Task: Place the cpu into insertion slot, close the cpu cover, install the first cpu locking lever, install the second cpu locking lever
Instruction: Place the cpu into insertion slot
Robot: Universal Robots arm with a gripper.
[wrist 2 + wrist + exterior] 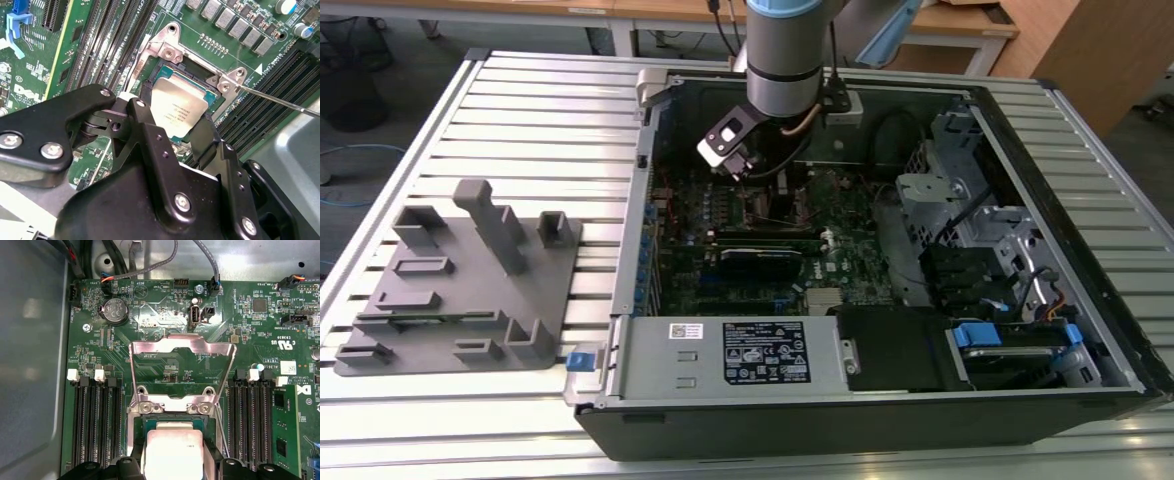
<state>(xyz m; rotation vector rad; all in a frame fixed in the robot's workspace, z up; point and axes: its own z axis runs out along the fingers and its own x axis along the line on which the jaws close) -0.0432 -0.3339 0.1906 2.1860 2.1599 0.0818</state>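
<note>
The cpu (pixel 179 106), a small square chip with a silver-tan top, sits at the black-framed insertion slot (pixel 150 89) on the green board. My gripper (pixel 174 120) has its black fingers (pixel 144 116) pressed against two opposite edges of the chip, shut on it. The first wrist view shows the cpu (pixel 172 450) between the fingers of the gripper (pixel 173 465). The cpu cover (pixel 182 347), a silvery frame, stands swung open behind the socket. A thin wire locking lever (pixel 280 102) sticks out beside the socket. In the exterior view the gripper (pixel 744 172) reaches into the open computer case.
Memory slots (pixel 95 425) flank the socket on both sides. A black graphics card (pixel 761 262) lies just in front of the socket. The power supply (pixel 720 355) and drive cages (pixel 987 260) crowd the case. A grey fixture (pixel 454 290) stands on the slatted table at the exterior view's left.
</note>
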